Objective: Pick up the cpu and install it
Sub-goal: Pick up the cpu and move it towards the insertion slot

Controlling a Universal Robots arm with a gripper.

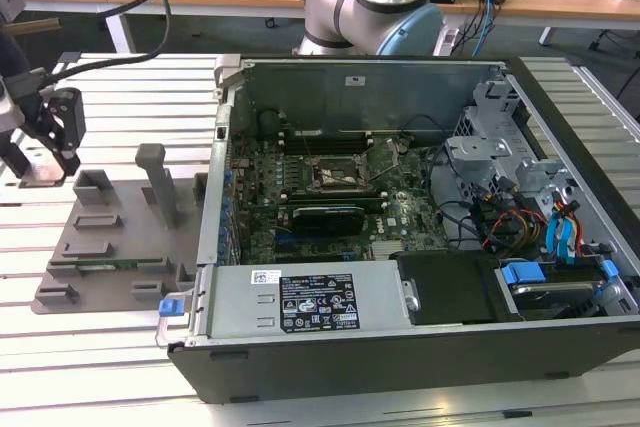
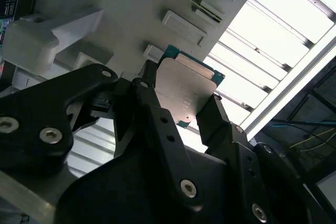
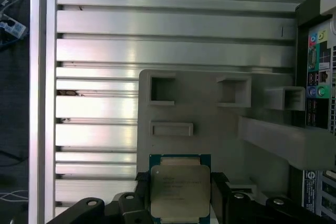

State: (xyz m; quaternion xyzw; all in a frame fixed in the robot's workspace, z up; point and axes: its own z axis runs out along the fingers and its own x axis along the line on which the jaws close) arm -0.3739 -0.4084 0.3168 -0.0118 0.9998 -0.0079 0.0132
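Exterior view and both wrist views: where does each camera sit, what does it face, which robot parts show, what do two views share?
Exterior view: off the arm, looking down on the computer case and fixture; shows that arm and, at the view's left, the end effector.
First wrist view: on the wrist, facing down at the fixture; end effector fingers flank the cpu.
Second wrist view: on the wrist, slanting along the fingers toward the cpu.
Shared: both wrist views show cpu and fixture.
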